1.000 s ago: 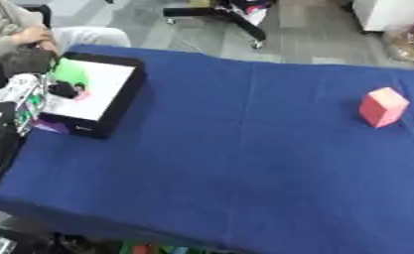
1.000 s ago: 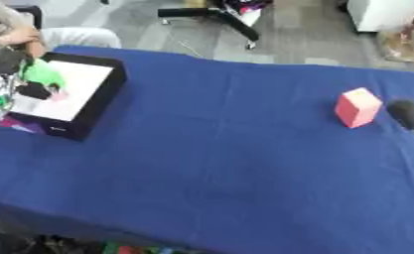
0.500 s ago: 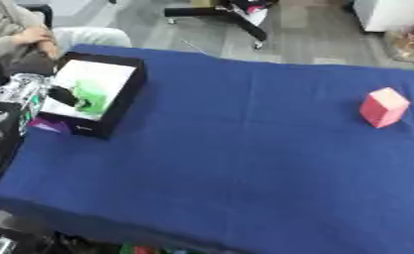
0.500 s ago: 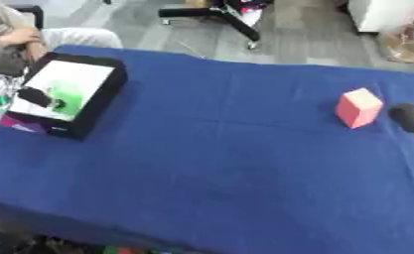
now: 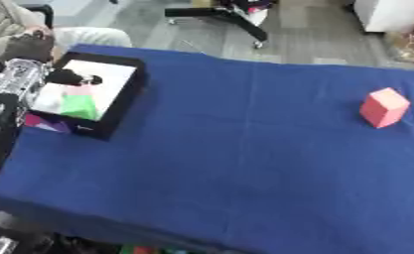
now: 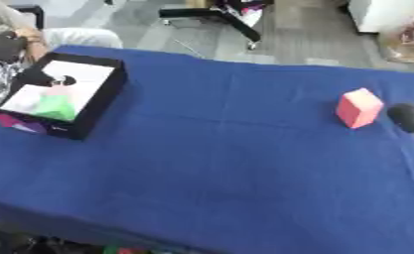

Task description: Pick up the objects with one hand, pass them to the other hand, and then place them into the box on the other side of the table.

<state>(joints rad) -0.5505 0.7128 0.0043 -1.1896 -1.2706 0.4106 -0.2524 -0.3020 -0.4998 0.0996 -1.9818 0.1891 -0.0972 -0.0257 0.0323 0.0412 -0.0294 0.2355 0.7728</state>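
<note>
Here the green block (image 5: pixel 78 106) lies in the box (image 5: pixel 126 100), just below the left hand (image 5: pixel 67 78), its grip unclear.

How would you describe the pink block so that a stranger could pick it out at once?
Start from the blue table and look to its right side, far from the black box at the left edge. The pink block stands there alone on the bare cloth. It is the only loose thing outside the box, and the green block lies inside the box.
</note>
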